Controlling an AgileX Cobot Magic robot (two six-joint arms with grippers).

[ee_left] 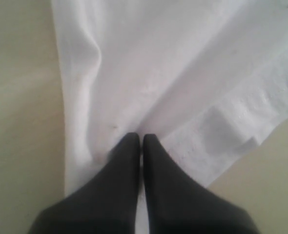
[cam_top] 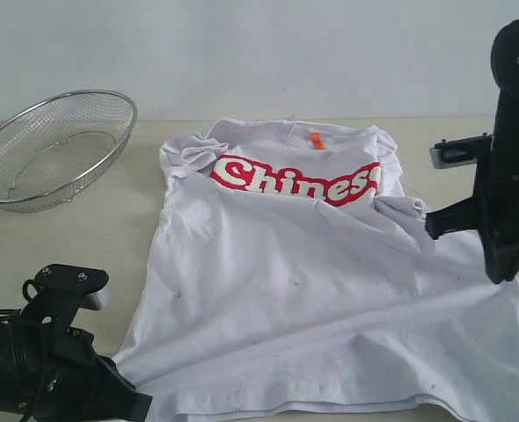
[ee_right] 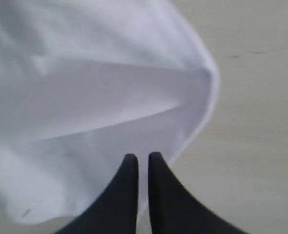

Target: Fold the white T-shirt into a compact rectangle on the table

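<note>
white T-shirt: lies front-up on the desk, from the middle to the right in the exterior view. Collar at the far side, hem at the near edge. Body mostly flat with shallow wrinkles and faint dark specks. Both sleeves are bunched in at the shoulders.
desk: pale beige, matte, flat, with a few tiny dark marks. Bare to the right of the shirt.
room: plain pale wall behind the desk's far edge.
lettering: white with a red outline, across the chest. Reads "Chines"; the end runs under the crumpled cloth at the sleeve.
neck tag: small, orange, at the collar. Any print is too small to read.
basket: silver wire mesh, far left on the desk, clear of the shirt.
left pincer: black, low at the near-left hem corner. Jaws pressed together on the shirt edge, creases running to the tips.
right pincer: black, its arm hanging down from the upper right. Jaws nearly together, empty above the shirt's right edge, cloth lying below the tips.
</note>
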